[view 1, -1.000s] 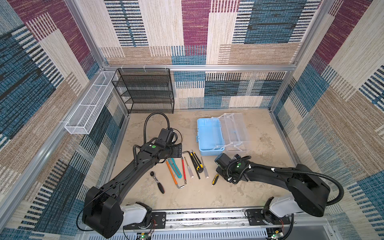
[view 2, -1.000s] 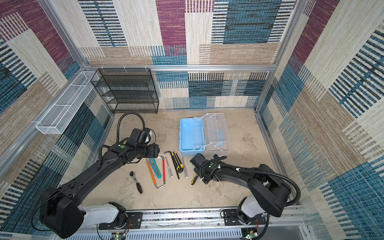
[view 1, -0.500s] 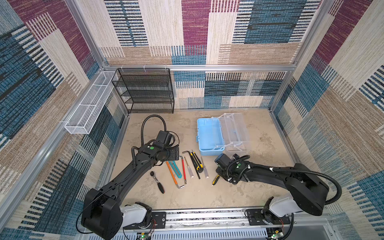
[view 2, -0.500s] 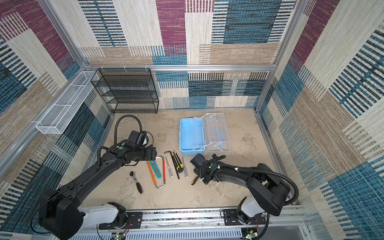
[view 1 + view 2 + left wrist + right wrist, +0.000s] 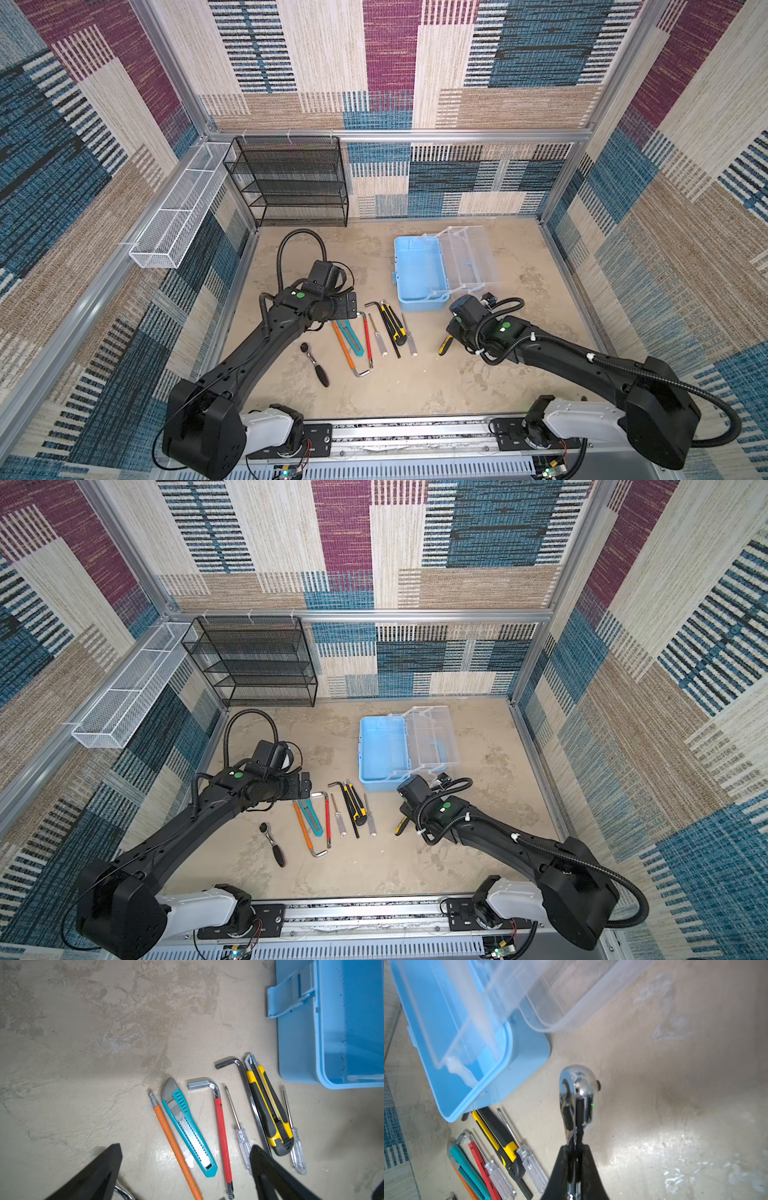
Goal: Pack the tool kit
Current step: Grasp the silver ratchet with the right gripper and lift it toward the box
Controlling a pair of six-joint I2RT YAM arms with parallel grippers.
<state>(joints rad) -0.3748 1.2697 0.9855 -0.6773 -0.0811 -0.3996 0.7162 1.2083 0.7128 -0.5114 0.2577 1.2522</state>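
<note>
The light blue toolbox (image 5: 419, 274) stands open in both top views, its clear lid and tray (image 5: 467, 257) folded to the right. My right gripper (image 5: 576, 1147) is shut on the shank of a chrome ratchet (image 5: 576, 1093). The ratchet's yellow and black handle (image 5: 445, 345) sticks out under that wrist, just in front of the box. My left gripper (image 5: 185, 1145) hangs open over a row of tools: a teal utility knife (image 5: 187, 1126), an orange and a red hex key (image 5: 172, 1142), clear screwdrivers (image 5: 242, 1140), a hex key (image 5: 245, 1084) and a yellow utility knife (image 5: 268, 1109).
A black-handled ratchet (image 5: 318, 365) lies alone left of the tool row. A black wire-mesh rack (image 5: 291, 183) stands at the back left and a white mesh basket (image 5: 178, 220) hangs on the left wall. Bare floor lies right of the toolbox.
My right gripper's jaws have closed on the ratchet. My left gripper's jaws have spread wider and the arm has shifted slightly over the tool row.
</note>
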